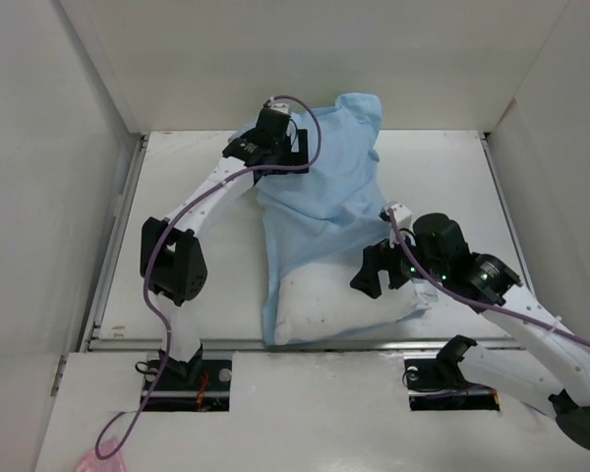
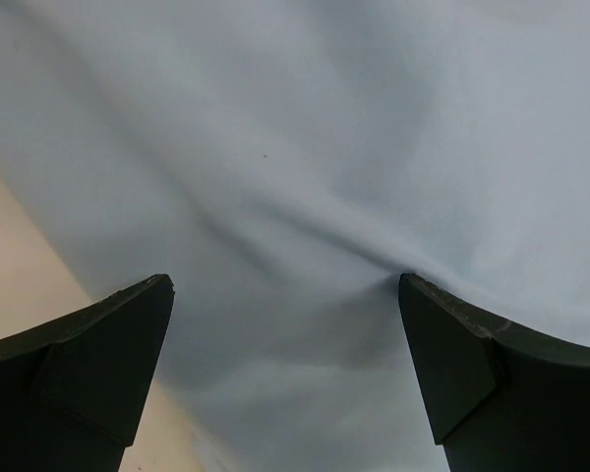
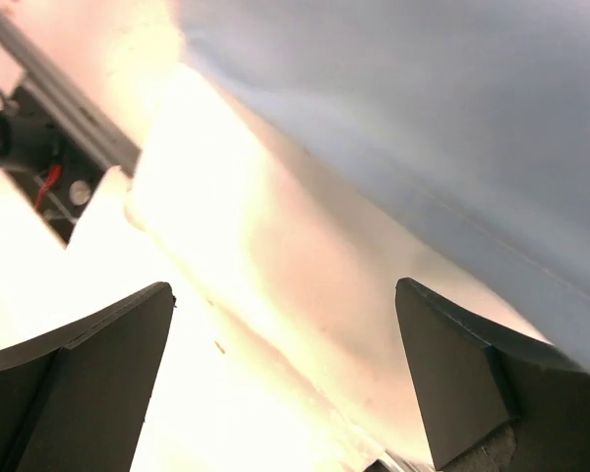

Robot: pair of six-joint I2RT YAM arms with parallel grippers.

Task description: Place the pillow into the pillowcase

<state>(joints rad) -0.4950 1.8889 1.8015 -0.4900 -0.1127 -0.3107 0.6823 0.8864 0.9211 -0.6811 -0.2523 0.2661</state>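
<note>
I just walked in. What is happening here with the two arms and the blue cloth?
Two robot arms are putting a white pillow into a pale blue pillowcase on the table. The pillow is partly inside; its near end sticks out white at the opening. The left tool stands open over the far end of the pillowcase, and the right tool is open beside the pillow's exposed end. Neither holds anything.

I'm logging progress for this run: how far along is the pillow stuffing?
Done: only part of the pillow looks inside the pillowcase. In hand: nothing is gripped; the left fingers stand open over the far blue cloth, the right fingers open by the pillow's bare white near end. Left: that white end must yet be covered.
</note>
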